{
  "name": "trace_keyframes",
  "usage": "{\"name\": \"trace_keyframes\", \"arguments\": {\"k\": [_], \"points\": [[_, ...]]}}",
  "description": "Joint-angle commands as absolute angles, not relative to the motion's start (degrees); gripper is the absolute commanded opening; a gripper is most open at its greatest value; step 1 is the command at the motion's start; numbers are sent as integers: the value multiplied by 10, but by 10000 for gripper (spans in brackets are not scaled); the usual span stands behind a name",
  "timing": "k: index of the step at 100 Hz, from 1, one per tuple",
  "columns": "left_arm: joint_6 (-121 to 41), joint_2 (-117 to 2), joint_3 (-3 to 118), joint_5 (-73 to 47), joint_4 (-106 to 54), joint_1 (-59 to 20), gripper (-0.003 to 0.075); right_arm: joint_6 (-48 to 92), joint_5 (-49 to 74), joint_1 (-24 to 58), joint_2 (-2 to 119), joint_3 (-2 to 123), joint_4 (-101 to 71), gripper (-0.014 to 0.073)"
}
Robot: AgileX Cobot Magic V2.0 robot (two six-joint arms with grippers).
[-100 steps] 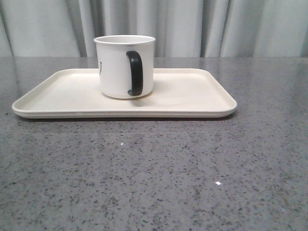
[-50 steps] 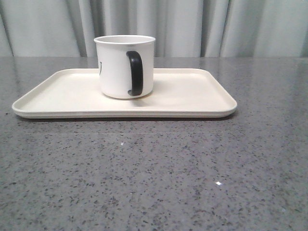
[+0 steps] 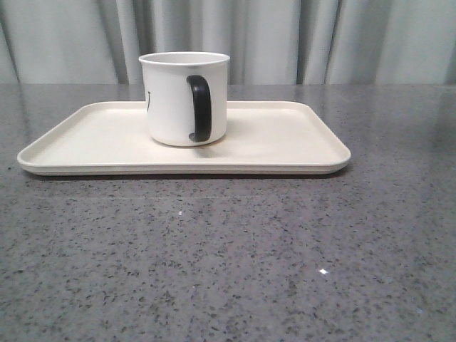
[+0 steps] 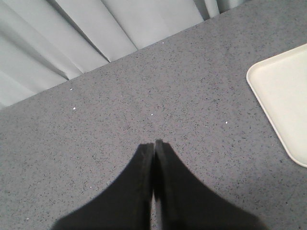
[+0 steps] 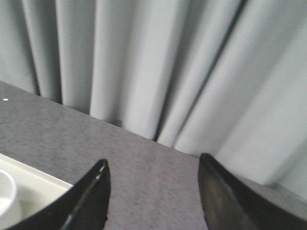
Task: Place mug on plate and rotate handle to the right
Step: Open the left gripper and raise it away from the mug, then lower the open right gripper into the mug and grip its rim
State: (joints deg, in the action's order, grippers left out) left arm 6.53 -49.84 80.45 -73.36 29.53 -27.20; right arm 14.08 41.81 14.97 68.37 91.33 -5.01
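The white mug point(image 3: 171, 100) stands upright on the cream plate point(image 3: 285, 142), left of the plate's middle. Its black handle point(image 3: 200, 108) faces the camera, slightly right of the mug's centre. Part of the black face print shows at the mug's left edge. Neither gripper shows in the front view. In the left wrist view my left gripper point(image 4: 154, 143) is shut and empty over bare table, with a plate corner point(image 4: 280, 96) off to one side. In the right wrist view my right gripper point(image 5: 152, 165) is open and empty, with the plate's rim point(image 5: 33, 178) and the mug's edge point(image 5: 5, 199) beside one finger.
The grey speckled table point(image 3: 228, 263) stretches in front of the plate. Pale curtains point(image 3: 285, 35) hang behind the table's far edge and fill the upper part of the right wrist view point(image 5: 144, 62).
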Motion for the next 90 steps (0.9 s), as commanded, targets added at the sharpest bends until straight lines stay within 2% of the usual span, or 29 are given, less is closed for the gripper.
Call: {"name": "trace_keyframes", "arguments": {"k": [1, 24, 67, 90], "points": [[75, -497, 816, -721, 315, -274, -20, 166, 396, 181, 715, 970, -77, 423], [76, -497, 816, -722, 315, -274, -20, 166, 438, 248, 817, 1023, -84, 423], [76, -497, 816, -722, 315, -274, -20, 166, 484, 257, 923, 1023, -242, 423], [76, -497, 816, -722, 315, -274, -20, 162, 503, 257, 953, 1022, -261, 423]]}}
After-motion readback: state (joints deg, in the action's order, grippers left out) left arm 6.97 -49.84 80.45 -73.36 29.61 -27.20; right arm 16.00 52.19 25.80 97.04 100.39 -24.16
